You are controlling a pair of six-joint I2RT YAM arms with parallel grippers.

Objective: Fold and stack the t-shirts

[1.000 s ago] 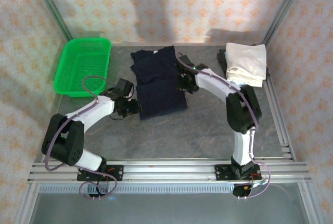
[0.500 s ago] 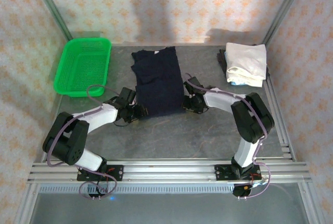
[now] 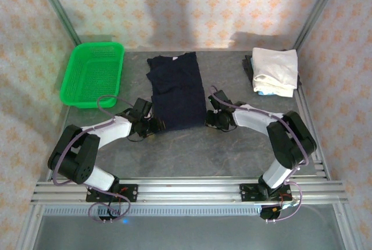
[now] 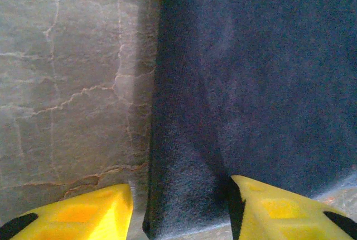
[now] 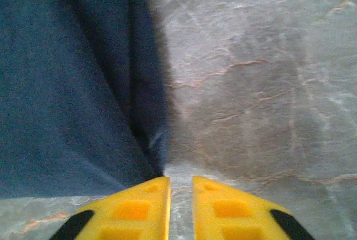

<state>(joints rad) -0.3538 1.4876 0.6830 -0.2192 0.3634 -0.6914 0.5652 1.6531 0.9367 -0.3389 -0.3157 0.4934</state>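
the dark navy t-shirt [image 3: 176, 90], soft and fuzzy, lies folded in a long rectangle on the grey, stone-veined surface [image 3: 192, 151]. my left hand [image 4: 181, 217] stands half open astride its near left corner, gripping nothing. my right hand [image 5: 181, 206] is nearly closed at the near right corner; i cannot tell if it nips cloth. the white t-shirt [image 3: 274, 71] is a folded bundle far right, the green mesh basket [image 3: 93, 74] far left.

Grey table [image 3: 192, 151] with a veined, cracked stone look, green mesh basket [image 3: 93, 72] at the far left, dark navy t-shirt [image 3: 177, 90] flat mid-table, white folded t-shirt [image 3: 274, 70] far right, dark item [image 3: 247, 64] beneath it
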